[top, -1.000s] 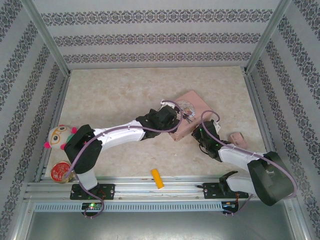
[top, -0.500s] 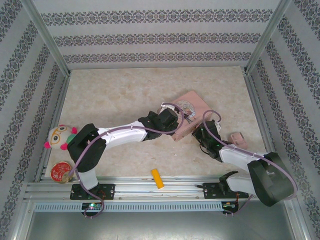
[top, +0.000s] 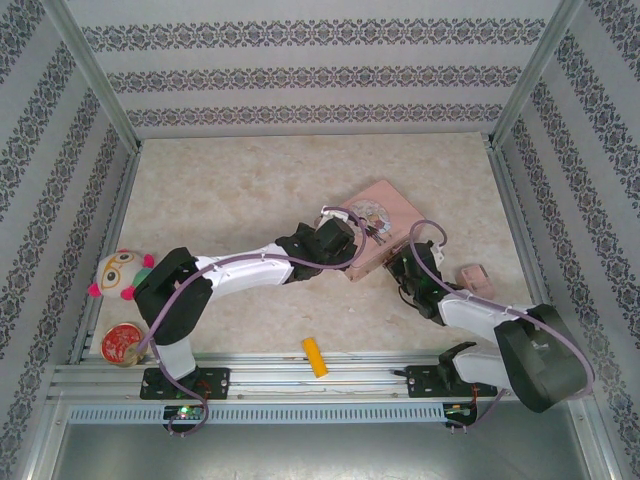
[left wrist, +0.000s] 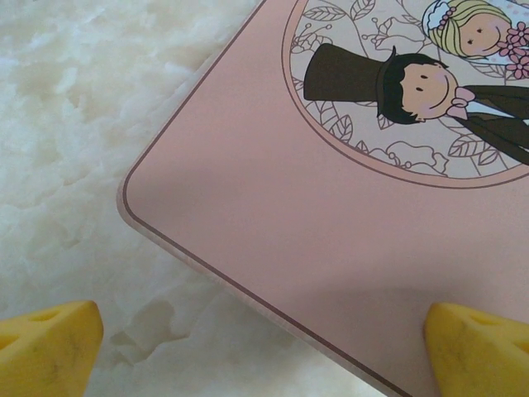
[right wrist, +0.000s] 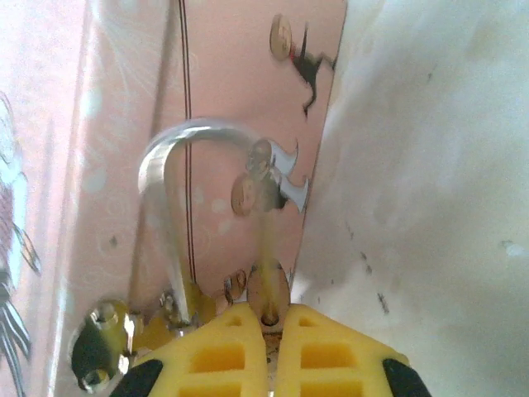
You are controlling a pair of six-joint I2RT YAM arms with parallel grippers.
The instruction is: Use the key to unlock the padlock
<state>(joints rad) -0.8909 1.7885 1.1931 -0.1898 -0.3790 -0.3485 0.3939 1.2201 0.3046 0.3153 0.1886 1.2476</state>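
In the right wrist view, the key is a slim metal piece with an oval head. My right gripper is shut on that head, and the blade points away along the side of the pink tin. The padlock's silver shackle arches just left of the key, and its brass body sits beside my left fingertip. In the top view my right gripper is at the tin's near side. My left gripper hangs open over the tin's near corner, with nothing between its fingers.
The pink tin lies right of centre on the marble-patterned table. A yellow block sits by the front rail. A doll and a red-lidded jar are at the left edge, and a small pink object is at the right.
My right jaws have closed the last bit onto the key's head. The left gripper has shifted slightly over the tin's corner and stays open.
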